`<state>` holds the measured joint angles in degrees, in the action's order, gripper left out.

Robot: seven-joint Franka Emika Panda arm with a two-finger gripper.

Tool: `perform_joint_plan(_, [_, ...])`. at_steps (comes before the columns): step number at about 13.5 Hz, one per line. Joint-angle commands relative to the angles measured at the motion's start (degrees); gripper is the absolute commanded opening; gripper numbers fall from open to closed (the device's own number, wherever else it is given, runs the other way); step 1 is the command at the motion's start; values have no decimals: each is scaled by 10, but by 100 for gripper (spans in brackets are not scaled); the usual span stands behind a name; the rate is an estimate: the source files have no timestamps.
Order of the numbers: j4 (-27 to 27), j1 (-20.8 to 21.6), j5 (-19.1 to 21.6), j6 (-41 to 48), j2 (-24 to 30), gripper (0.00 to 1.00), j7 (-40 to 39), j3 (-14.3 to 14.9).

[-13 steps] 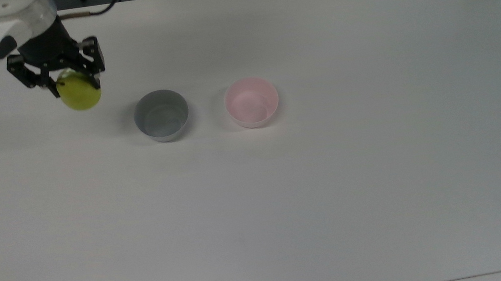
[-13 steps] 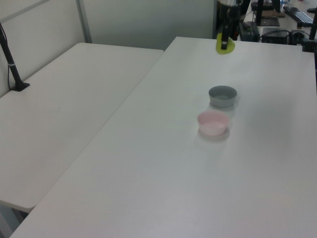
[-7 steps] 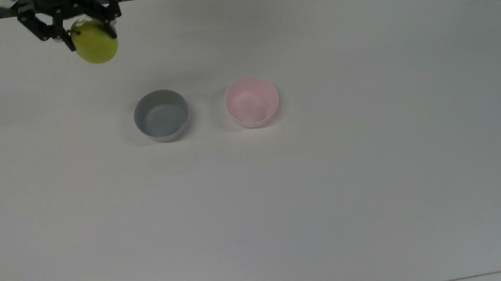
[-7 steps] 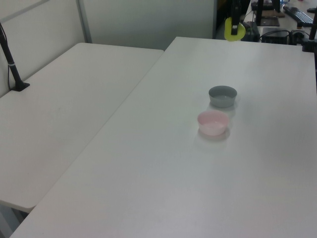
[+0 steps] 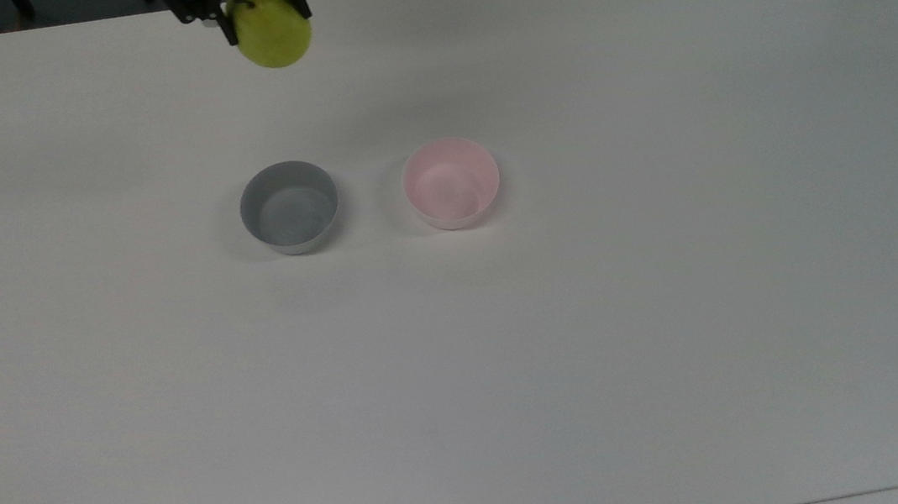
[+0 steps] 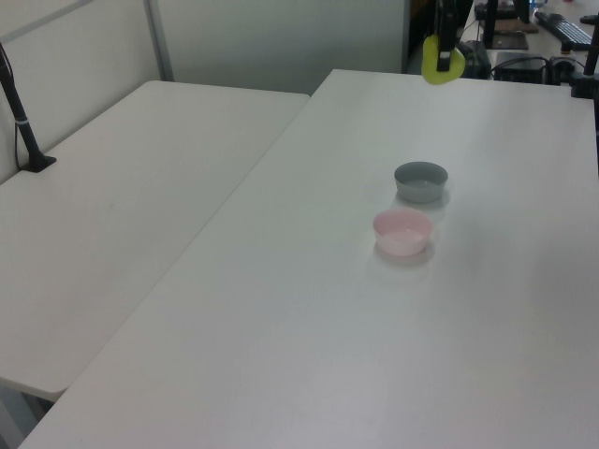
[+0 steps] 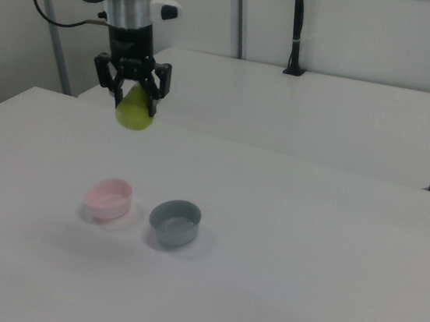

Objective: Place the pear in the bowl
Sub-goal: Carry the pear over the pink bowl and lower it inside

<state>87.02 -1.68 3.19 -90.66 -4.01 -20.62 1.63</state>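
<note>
The black two-finger tool [image 7: 133,90], clamped on the glossy yellow-green pear [image 7: 134,112], carries it high to clear the rim of the pale pink plastic bowl [image 7: 109,198].

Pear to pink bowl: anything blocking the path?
Nothing visible. The pear hangs in the gripper well above the table. The grey bowl sits beside the pink bowl, apart from it and below the pear.

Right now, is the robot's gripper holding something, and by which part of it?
Yes. The gripper holds the glossy yellow-green pear by the sides of its wide, rounded body, high above the white table.
</note>
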Motion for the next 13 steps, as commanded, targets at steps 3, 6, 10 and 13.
perform_joint_plan(3, [149,108,0,-128,67,14,62,63])
perform_joint_plan(6, [220,148,0,-227,65,14,111,64])
perform_joint_plan(10, [269,176,-1,-331,26,14,131,57])
perform_joint_plan(13, [268,190,-5,-384,-36,14,155,51])
